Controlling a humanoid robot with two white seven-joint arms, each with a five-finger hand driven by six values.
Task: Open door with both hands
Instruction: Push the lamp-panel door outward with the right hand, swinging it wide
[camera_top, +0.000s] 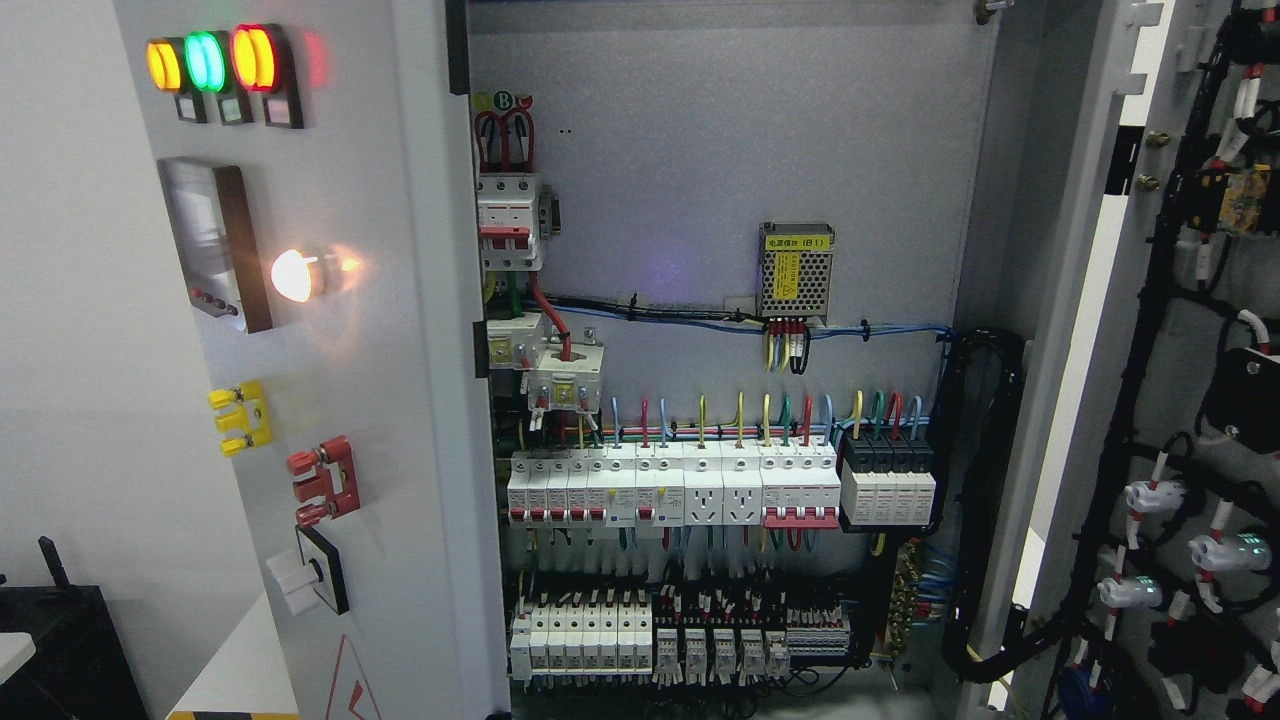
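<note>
The electrical cabinet stands with the right door swung wide and the left door only partly open. The left door (330, 380) fills the left of the head view, turned outward, showing three lit lamps (205, 62), a meter (215, 245) and a glowing white lamp (293, 275). The right door (1190, 400) hangs open at the right edge, its inner face covered with black cable looms. Between them the cabinet back panel (720, 180) shows rows of white breakers (670, 487) and a small power supply (796, 270). Neither of my hands nor any arm appears in the picture.
Yellow terminals (240, 417), red terminals (322, 482) and a rotary switch (310, 578) stick out from the left door. A black cable bundle (985, 480) runs down the cabinet's right inside edge. A dark box (60, 650) sits low at the far left.
</note>
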